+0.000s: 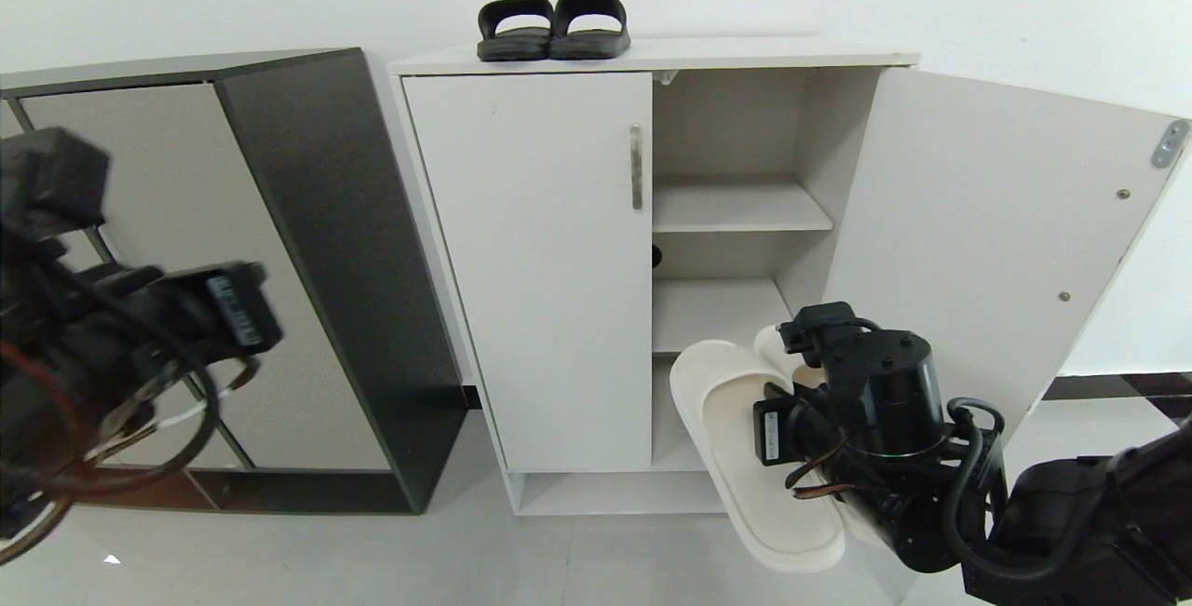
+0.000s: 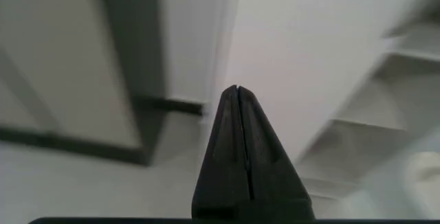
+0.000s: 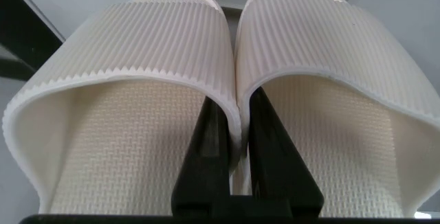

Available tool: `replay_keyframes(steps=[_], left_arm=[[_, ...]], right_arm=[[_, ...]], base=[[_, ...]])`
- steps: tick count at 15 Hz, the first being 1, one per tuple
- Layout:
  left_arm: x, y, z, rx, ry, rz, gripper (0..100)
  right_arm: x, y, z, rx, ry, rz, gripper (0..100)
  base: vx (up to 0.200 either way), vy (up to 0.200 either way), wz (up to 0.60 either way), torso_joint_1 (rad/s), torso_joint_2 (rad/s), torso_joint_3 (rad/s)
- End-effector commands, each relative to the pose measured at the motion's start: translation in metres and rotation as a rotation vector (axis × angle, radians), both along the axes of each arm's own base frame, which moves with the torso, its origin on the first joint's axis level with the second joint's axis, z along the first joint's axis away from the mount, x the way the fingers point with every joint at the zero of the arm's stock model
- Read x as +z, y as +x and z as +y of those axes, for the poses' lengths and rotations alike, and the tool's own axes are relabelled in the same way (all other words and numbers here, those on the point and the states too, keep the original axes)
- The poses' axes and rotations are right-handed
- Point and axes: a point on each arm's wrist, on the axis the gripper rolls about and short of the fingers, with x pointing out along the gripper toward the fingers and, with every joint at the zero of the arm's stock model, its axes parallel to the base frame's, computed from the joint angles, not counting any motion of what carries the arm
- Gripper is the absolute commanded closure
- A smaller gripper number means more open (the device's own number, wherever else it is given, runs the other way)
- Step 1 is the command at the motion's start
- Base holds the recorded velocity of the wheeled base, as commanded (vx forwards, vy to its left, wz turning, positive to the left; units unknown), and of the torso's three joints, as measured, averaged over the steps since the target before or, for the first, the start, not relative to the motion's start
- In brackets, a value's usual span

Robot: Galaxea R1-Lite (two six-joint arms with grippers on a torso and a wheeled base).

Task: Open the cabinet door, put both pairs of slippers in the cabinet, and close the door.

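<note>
A pair of white slippers hangs in front of the cabinet's open right half, low down. My right gripper is shut on the inner straps of both white slippers, pinching them together. A pair of black slippers rests on the white cabinet's top. The right door stands swung open, showing two shelves; the left door is closed. My left gripper is shut and holds nothing, raised at the left in front of the dark cabinet.
A dark cabinet with a pale panel stands directly left of the white one. The floor is pale and bare in front. The open door's edge is close to my right arm.
</note>
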Motion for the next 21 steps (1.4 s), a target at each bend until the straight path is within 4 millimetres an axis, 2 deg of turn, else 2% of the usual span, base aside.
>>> replay_keyframes(steps=[1, 2, 3, 5, 7, 9, 10, 13, 15, 19, 21], left_arm=[[-0.048, -0.094, 0.05, 0.254, 0.035, -0.048, 100], [-0.063, -0.11, 0.054, 0.274, 0.032, -0.057, 100], [-0.092, -0.131, 0.057, 0.279, 0.031, -0.062, 100], [-0.131, -0.153, 0.06, 0.277, 0.034, -0.043, 100], [-0.158, -0.177, 0.063, 0.29, 0.046, 0.021, 100], [-0.161, -0.189, 0.061, 0.369, 0.043, -0.017, 100], [-0.163, -0.193, 0.06, 0.336, 0.079, -0.058, 100], [-0.163, -0.188, 0.052, -0.047, 0.092, -0.123, 100], [-0.168, -0.188, 0.048, -0.22, 0.104, -0.08, 100], [-0.168, -0.188, 0.049, -0.17, 0.112, -0.08, 100], [-0.168, -0.188, 0.049, -0.183, 0.094, -0.084, 100]], right_arm=[[-0.002, 0.0, -0.001, -0.003, -0.007, 0.004, 100], [0.0, -0.002, -0.001, -0.001, -0.004, -0.001, 100], [0.0, -0.002, -0.001, 0.001, -0.004, -0.001, 100], [-0.005, -0.003, -0.001, 0.004, -0.017, 0.012, 100], [-0.005, -0.004, -0.002, 0.004, -0.01, 0.005, 100], [-0.005, -0.005, -0.003, 0.004, -0.011, 0.004, 100], [-0.006, -0.005, -0.003, 0.005, -0.015, 0.006, 100], [-0.008, -0.006, -0.003, 0.01, -0.014, 0.003, 100], [-0.007, -0.006, -0.002, 0.013, -0.008, -0.003, 100], [-0.01, -0.002, 0.002, 0.013, -0.021, -0.002, 100], [-0.008, 0.009, 0.012, 0.005, -0.01, -0.034, 100]], base=[[0.0, 0.0, 0.0, 0.0, 0.0, 0.0], [0.0, 0.0, 0.0, 0.0, 0.0, 0.0], [0.0, 0.0, 0.0, 0.0, 0.0, 0.0], [0.0, 0.0, 0.0, 0.0, 0.0, 0.0], [0.0, 0.0, 0.0, 0.0, 0.0, 0.0], [0.0, 0.0, 0.0, 0.0, 0.0, 0.0], [0.0, 0.0, 0.0, 0.0, 0.0, 0.0], [0.0, 0.0, 0.0, 0.0, 0.0, 0.0], [0.0, 0.0, 0.0, 0.0, 0.0, 0.0], [0.0, 0.0, 0.0, 0.0, 0.0, 0.0], [0.0, 0.0, 0.0, 0.0, 0.0, 0.0]])
